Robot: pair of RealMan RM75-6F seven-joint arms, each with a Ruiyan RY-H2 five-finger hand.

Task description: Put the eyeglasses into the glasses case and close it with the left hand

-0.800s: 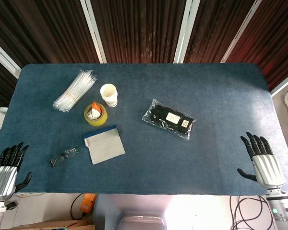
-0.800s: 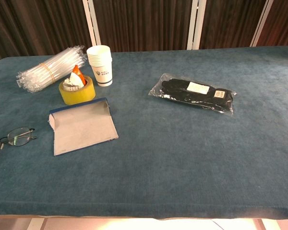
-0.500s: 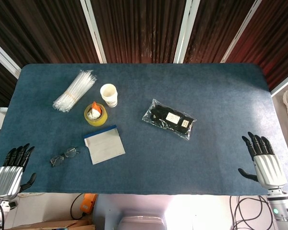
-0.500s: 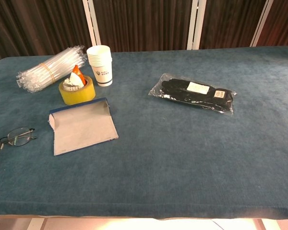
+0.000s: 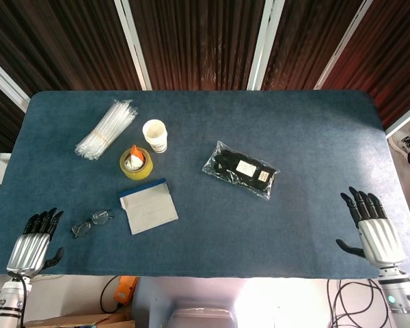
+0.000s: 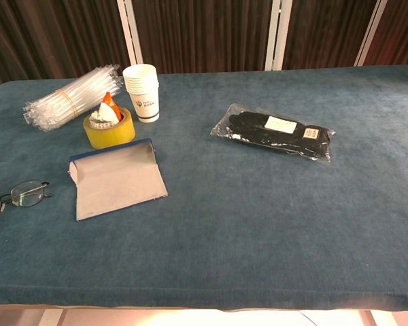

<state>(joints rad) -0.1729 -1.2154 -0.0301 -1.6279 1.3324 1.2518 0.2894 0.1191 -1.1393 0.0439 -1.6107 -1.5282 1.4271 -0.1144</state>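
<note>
Your left hand [image 5: 33,240] sits at the near left corner of the desk [image 5: 307,137], palm down, fingers spread, holding nothing. It's near the eyeglasses [image 5: 91,223] but not touching them, just to their left in the head view. The chest view doesn't catch it.

Your right hand [image 5: 369,227] is at the near right edge of the desk, also flat with fingers apart and empty, well apart from everything else.

The eyeglasses lie folded on the blue cloth, lenses up, near the left front edge; the chest view shows them cut off by the frame edge [image 6: 13,198]. Just to their right, apart from them, is the glasses case [image 5: 149,206], lying flat, grey face up with a blue border. Can't tell from either view whether it's open or closed.

Behind the case: a roll of yellow tape [image 5: 136,163] with an orange-and-white packet stuck in its core, a stack of paper cups [image 5: 155,134] just behind that, and a banded bundle of clear plastic tubes [image 5: 106,128] off to the left. A bag of black gloves [image 5: 240,169] lies mid-desk, well to the right of the case.
</note>
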